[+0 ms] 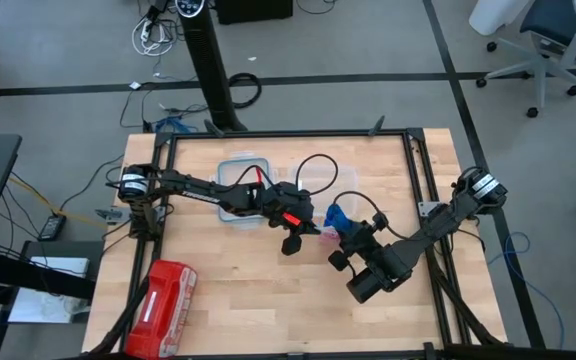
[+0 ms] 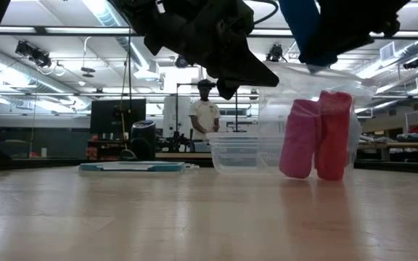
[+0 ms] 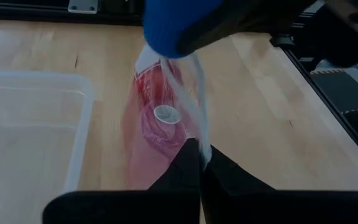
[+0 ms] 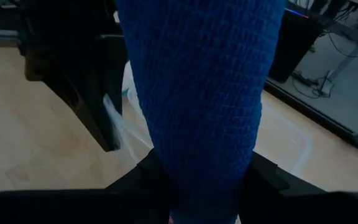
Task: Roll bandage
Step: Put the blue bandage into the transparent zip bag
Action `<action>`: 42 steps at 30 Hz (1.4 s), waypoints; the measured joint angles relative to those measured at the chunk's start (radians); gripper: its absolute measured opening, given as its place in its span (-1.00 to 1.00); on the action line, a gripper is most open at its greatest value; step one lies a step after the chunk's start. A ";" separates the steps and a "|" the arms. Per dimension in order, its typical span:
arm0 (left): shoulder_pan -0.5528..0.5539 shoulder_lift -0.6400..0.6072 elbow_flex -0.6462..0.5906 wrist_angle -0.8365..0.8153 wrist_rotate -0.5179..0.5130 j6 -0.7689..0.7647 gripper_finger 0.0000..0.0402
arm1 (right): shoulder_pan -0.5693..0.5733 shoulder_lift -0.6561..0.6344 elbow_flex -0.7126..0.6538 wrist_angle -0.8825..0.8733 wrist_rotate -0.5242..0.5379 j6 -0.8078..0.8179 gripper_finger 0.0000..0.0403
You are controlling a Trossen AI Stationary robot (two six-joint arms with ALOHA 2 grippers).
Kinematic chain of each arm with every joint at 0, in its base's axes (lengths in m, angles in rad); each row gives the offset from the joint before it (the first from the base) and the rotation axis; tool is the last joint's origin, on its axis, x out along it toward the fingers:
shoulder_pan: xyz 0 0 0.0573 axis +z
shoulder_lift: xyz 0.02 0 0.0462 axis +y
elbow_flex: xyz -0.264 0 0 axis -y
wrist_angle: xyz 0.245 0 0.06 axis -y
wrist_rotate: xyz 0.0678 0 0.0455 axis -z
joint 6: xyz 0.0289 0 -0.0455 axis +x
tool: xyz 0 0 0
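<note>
The bandage (image 1: 335, 216) is a compact bright blue roll, held off the table by my right gripper (image 1: 346, 232) just right of the table's middle. In the left wrist view the bandage (image 3: 173, 25) hangs over the mouth of a clear plastic bag (image 3: 166, 118). The bag holds red-pink fabric rolls (image 2: 318, 138) and stands on the table by its bottom. My left gripper (image 3: 199, 155) reaches in from the left and is shut on the bag's film. My left gripper pinches the clear film at the bag's upper edge (image 3: 199, 138) between its two fingers, slanting down from the table's left. The film runs taut down from the fingers; the bag's bottom rests on the table. One layer or several, I cannot tell. My right gripper pinches the roll's curved sides (image 4: 197, 155) between its two fingers, with most of the roll sticking out past them. The fingers lie along the roll and slant down from the table's right side. The roll is lifted clear, over the bag.
A clear plastic container (image 1: 241, 188) stands behind my left arm at the table's middle. A red zip pouch (image 1: 163, 295) lies at the near left corner. A black frame (image 1: 418, 150) borders the table. A person (image 2: 207, 109) stands in the room beyond.
</note>
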State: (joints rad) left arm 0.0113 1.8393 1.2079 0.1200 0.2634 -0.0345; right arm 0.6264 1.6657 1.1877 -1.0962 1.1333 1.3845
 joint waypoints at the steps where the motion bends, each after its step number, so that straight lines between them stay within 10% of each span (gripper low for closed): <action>1: 0.000 0.000 0.000 0.000 0.000 0.000 -1.00 | -0.004 0.000 -0.008 0.017 0.004 -0.002 -0.37; 14: 0.000 0.000 0.000 -0.014 0.000 0.008 -1.00 | -0.076 -0.002 -0.069 0.411 -0.054 -0.281 -0.37; 42: 0.000 0.000 0.000 -0.004 -0.031 0.004 -1.00 | -0.053 -0.037 -0.060 0.451 -0.226 -0.210 -0.37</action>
State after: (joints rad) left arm 0.0113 1.8393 1.2076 0.1156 0.2329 -0.0302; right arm 0.5734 1.6291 1.1275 -0.6454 0.9077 1.1742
